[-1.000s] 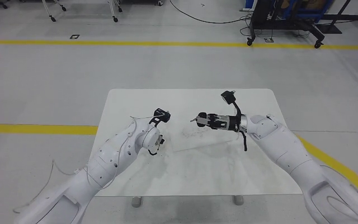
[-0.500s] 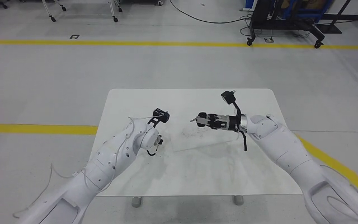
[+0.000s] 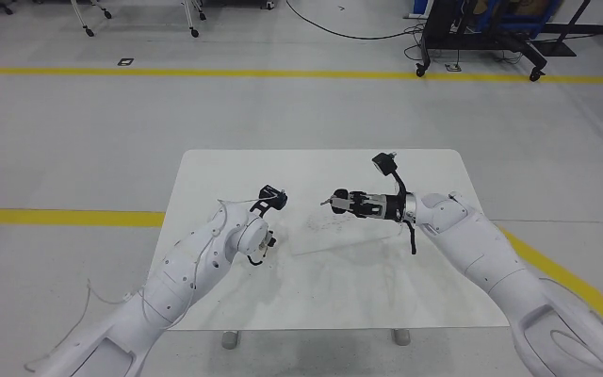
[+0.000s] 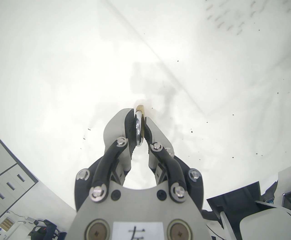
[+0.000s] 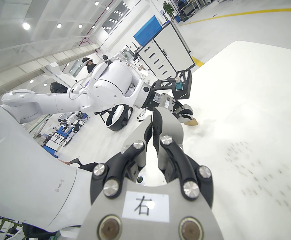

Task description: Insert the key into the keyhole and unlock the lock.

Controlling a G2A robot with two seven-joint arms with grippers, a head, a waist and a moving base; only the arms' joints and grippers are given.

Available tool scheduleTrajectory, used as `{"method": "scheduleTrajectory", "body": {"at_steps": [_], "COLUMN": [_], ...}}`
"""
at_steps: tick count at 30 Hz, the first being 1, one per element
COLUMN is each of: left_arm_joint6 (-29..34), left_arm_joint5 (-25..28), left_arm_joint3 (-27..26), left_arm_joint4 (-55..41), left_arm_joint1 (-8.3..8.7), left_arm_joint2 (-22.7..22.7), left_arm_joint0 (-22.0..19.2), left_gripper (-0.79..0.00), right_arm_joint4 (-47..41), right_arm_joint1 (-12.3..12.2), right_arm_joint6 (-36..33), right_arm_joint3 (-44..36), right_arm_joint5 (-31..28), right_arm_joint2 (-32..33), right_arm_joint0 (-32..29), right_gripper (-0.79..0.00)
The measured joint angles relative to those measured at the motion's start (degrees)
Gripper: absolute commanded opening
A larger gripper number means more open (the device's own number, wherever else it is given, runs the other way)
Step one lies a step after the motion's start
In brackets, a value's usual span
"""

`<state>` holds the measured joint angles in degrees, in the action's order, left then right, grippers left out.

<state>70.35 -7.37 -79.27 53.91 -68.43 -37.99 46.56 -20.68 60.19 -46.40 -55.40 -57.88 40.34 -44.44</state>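
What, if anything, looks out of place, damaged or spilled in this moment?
Nothing stands out. The left gripper is slightly open around the lock, and the table carries only dark specks and scuff marks.

1. Left arm (image 3: pixel 188 273) and right arm (image 3: pixel 480 245): glossy white rounded shells. A thin white cable runs along the left arm.
2. Left gripper (image 4: pixel 138 127) and right gripper (image 5: pixel 153 118): silver plate carrying a white label (image 5: pixel 145 205) with one black character.
3. Either side of the label: one brass-ringed fitting.
4. Beyond the label: black linkage bars, bright round screws, ribbed black pads (image 4: pixel 129 129).
5. Each wrist: black camera bracket (image 3: pixel 384 165).
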Motion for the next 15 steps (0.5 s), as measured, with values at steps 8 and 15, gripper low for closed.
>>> {"method": "scheduleTrajectory", "body": {"at_steps": [8, 15], "left_arm_joint6": [0.6, 1.6], "left_arm_joint5": [0.2, 0.2], "left_arm_joint3": [-0.1, -0.4], "left_arm_joint4": [0.9, 2.4], "left_arm_joint1": [-0.41, -0.69], "left_arm_joint2": [-0.4, -0.9], "left_arm_joint0": [0.3, 0.5], "left_gripper": [-0.659, -0.579], "right_arm_joint4": [0.0, 0.0], "right_arm_joint1": [0.0, 0.0], "right_arm_joint6": [0.0, 0.0], "right_arm_joint3": [0.0, 0.0], "right_arm_joint5": [0.0, 0.0], "right_arm_joint2": [0.0, 0.0], "right_arm_joint0": [0.0, 0.0], "right_gripper": [-0.785, -0.785]}}
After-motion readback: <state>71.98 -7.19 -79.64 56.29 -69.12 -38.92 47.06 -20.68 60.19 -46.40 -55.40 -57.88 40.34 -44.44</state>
